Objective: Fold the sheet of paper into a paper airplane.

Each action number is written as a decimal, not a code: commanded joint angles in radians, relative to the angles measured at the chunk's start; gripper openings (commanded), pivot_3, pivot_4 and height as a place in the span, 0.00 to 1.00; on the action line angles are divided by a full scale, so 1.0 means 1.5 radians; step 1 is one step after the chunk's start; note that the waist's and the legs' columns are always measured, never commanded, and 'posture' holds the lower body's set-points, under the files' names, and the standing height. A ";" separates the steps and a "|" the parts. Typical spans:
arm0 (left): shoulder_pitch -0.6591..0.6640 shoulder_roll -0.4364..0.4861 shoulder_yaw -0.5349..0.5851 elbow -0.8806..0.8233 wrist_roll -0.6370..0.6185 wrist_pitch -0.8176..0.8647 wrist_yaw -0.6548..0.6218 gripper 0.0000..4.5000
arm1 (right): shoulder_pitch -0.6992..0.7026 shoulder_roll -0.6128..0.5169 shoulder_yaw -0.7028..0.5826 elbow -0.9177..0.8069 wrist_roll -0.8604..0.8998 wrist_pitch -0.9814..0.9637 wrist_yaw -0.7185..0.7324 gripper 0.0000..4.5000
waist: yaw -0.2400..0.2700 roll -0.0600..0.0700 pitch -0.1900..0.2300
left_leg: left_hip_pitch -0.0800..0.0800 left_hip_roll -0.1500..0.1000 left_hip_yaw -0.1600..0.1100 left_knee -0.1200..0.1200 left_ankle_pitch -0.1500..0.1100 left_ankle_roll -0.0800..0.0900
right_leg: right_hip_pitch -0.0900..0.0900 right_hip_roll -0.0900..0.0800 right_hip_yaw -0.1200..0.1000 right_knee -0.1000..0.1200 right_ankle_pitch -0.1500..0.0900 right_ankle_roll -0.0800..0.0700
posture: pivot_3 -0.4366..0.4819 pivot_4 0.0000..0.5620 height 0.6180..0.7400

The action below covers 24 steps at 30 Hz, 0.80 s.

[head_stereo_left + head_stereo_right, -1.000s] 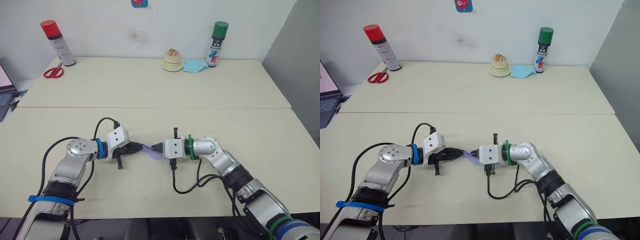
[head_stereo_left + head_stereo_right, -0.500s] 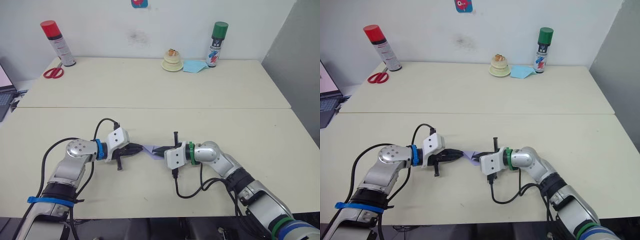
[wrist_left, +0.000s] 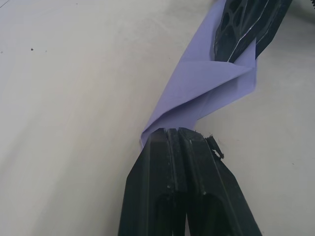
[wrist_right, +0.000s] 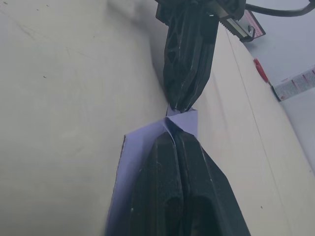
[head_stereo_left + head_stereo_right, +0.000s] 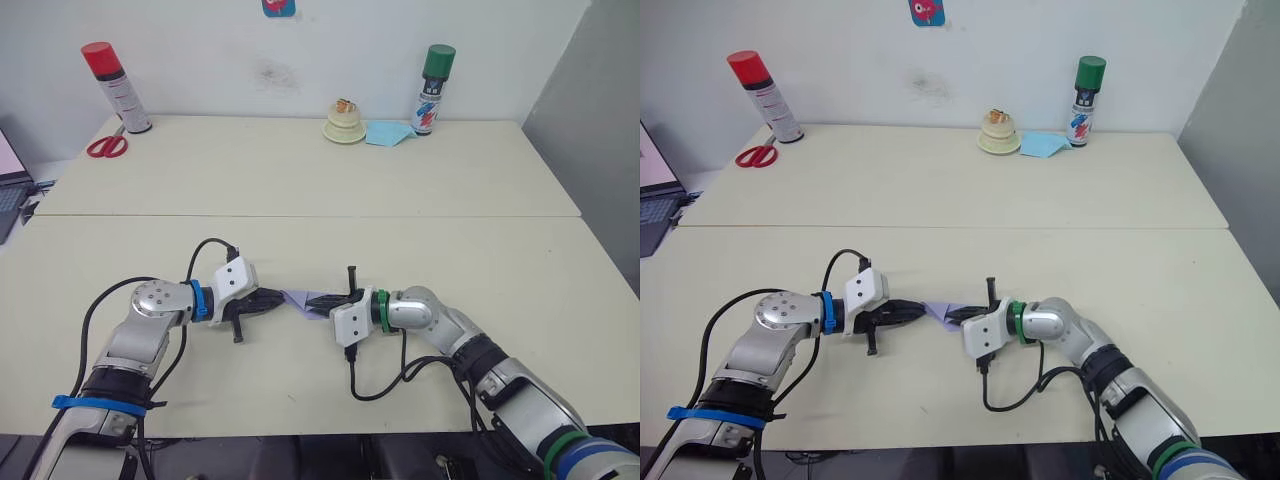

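I see the sheet of paper (image 5: 303, 301) as a narrow, folded lavender strip, creased and slightly twisted, spanning between the left tool (image 5: 279, 298) and right tool (image 5: 314, 302), both clamped on its ends, just above the worktop (image 5: 300, 180).

This looks like a plain lab or test room set up for robot trials: two cream tabletop (image 5: 300, 180) sections are pushed together against a bare white wall (image 5: 200, 50). Loose props line the far edge, namely a red-capped spray can (image 5: 115, 86), red-handled scissors (image 5: 106, 144), a green-capped spray can (image 5: 433, 88) and a small round cream object (image 5: 344, 122). A laptop edge (image 5: 8, 185) sits at the left side.
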 commanded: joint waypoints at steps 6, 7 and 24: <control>0.018 0.013 -0.011 0.000 0.010 0.011 -0.011 0.08 | 0.010 -0.014 0.029 0.033 -0.026 -0.024 0.002 0.01 | 0.000 0.000 0.000 | 0.000 0.000 0.000 0.001 0.000 0.000 | 0.000 0.000 0.000 0.000 0.000 0.000 | 0.48 0.27 0.98; 0.018 0.013 -0.011 -0.001 0.010 0.012 -0.010 0.08 | 0.011 -0.016 0.030 0.033 -0.026 -0.026 0.002 0.01 | 0.000 0.000 0.000 | 0.000 0.000 0.000 0.001 0.000 0.000 | 0.000 0.000 0.000 0.000 0.000 0.000 | 0.48 0.27 0.98; 0.016 0.012 -0.012 -0.003 0.012 0.015 -0.011 0.08 | 0.053 -0.008 0.026 0.004 0.060 0.036 0.107 0.01 | 0.001 -0.001 -0.001 | 0.000 0.000 0.000 0.001 0.000 0.000 | 0.001 0.000 0.000 0.000 0.001 -0.002 | 0.48 0.27 0.98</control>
